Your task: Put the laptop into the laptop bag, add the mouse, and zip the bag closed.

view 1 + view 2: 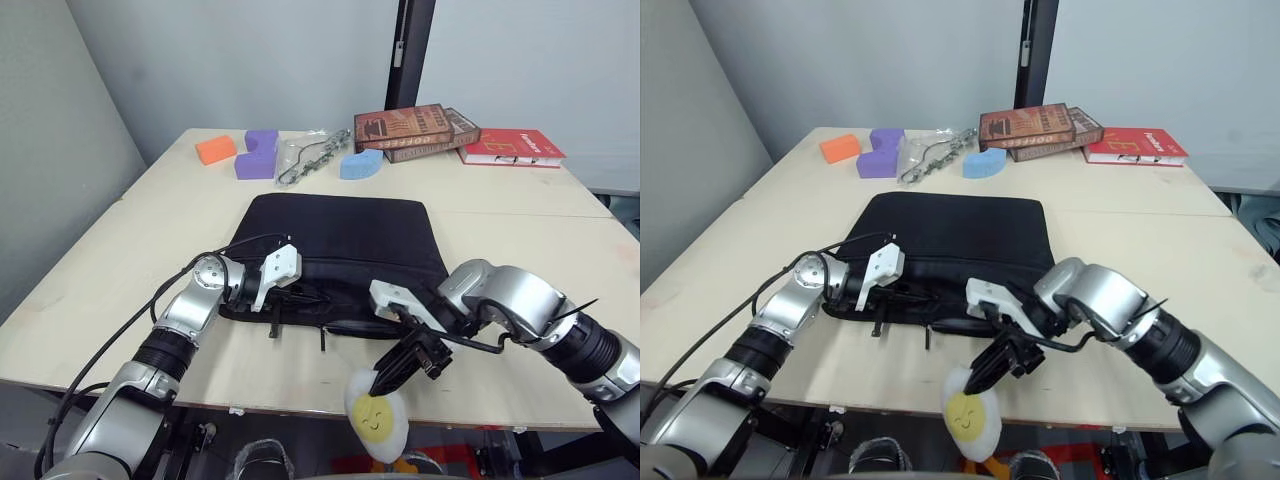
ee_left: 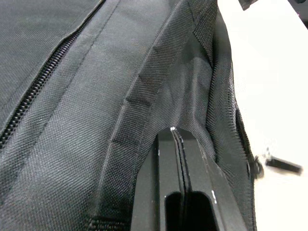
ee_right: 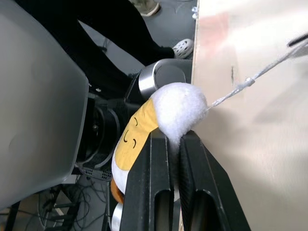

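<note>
At the middle of the desk I see the laptop bag lying flat, its zipper side toward the near edge. My left hand sits at that near side, its fingers pressed together on a fold of the bag's fabric. Over the desk's near edge, my right hand is clamped on a white egg-shaped soft toy with a yellow face. Books and foam blocks lie along the far edge.
</note>
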`<state>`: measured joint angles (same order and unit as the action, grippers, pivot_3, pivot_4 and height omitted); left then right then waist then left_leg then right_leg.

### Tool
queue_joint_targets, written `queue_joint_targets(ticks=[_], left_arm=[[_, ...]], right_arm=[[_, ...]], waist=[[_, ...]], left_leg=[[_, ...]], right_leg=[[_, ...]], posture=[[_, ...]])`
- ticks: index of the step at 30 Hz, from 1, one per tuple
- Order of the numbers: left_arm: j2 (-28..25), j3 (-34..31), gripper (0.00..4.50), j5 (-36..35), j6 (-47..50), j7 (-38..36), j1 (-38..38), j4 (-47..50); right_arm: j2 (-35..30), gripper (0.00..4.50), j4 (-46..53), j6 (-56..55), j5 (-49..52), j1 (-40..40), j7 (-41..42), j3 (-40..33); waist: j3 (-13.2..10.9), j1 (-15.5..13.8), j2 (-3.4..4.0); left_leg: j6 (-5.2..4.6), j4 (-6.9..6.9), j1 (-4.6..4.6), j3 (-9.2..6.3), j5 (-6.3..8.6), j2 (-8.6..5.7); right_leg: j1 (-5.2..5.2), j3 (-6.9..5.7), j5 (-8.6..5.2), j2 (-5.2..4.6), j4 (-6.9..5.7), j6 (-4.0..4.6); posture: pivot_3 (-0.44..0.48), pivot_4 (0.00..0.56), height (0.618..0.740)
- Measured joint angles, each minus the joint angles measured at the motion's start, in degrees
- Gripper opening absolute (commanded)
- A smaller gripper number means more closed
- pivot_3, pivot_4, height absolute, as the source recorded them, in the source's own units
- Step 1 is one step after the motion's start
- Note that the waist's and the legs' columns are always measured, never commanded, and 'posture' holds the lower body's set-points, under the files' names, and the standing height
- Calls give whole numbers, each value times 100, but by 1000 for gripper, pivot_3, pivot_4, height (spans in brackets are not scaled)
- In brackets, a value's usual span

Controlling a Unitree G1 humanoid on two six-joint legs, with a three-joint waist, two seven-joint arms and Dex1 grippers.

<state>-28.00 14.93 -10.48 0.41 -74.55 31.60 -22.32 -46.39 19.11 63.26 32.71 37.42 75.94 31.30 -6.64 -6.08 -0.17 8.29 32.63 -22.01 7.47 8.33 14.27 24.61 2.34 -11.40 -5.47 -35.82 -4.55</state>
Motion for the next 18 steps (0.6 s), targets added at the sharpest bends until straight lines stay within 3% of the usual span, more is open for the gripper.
queue_joint_targets(ticks=[6, 11, 18], left_arm=[[35, 61, 0, 10, -76, 15, 84, -94], [108, 134, 0, 46, -309, 55, 117, -269], [148, 153, 0, 167, -672, 209, 89, -483]], right_arm=[[-240, 47, 145, -11, 129, -60, 4, -123], [-1813, 47, 495, -540, 106, -1132, 225, -717], [-2285, 47, 547, -1200, 108, -1942, 285, -1336]], waist=[[0, 0, 0], [2, -141, 4], [26, -71, 23]], left_leg=[[0, 1, 0, 2, 0, 0], [-12, -5, 1, 17, 6, -2], [-13, -2, 10, 20, 6, -4]], right_leg=[[1, 1, 0, 0, 1, 0], [-21, 3, 0, -8, 39, 0], [-24, 16, 1, -8, 21, -4]], posture=[[0, 150, 734], [0, 150, 734], [0, 150, 734]])
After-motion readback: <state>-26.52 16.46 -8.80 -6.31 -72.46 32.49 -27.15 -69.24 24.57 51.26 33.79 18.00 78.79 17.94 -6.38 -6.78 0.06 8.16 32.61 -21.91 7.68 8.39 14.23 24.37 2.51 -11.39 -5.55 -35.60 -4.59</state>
